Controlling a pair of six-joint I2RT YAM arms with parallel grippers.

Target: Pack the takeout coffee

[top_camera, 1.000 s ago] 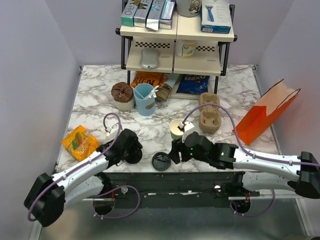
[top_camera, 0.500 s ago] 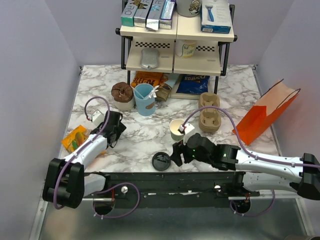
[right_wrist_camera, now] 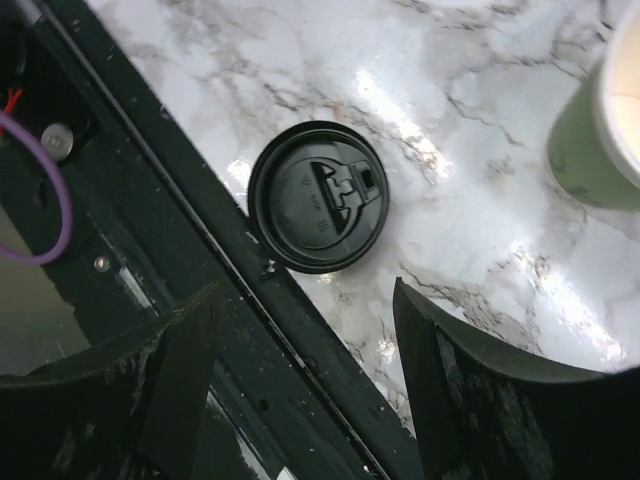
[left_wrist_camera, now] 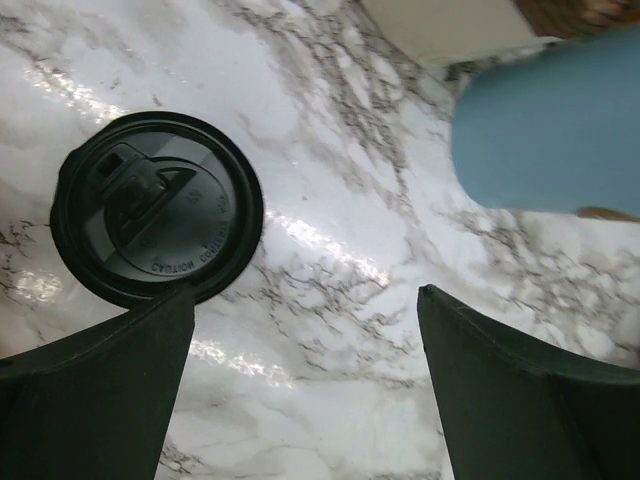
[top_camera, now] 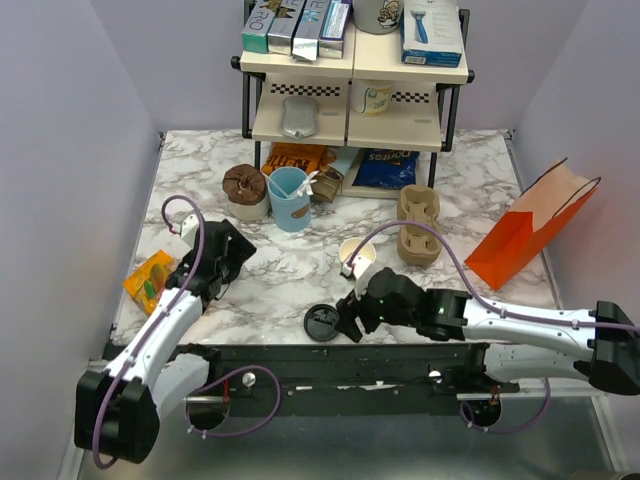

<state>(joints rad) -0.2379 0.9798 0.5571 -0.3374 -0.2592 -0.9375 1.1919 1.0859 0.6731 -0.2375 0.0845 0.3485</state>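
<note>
Here, shows the takeout coffee upright and uncovered near the middle of the marble surface, just left of the brown cup carriers. Finds its black lid lying flat at the lower centre of the overhead frame, apart from the cup. Sets the right end effector low beside that lid, fingers spread, nothing between them. Places the left end effector at centre left near the yellow snack packet, fingers wide apart and likewise bare. Puts the light blue cup above centre, the orange paper bag at right.
</note>
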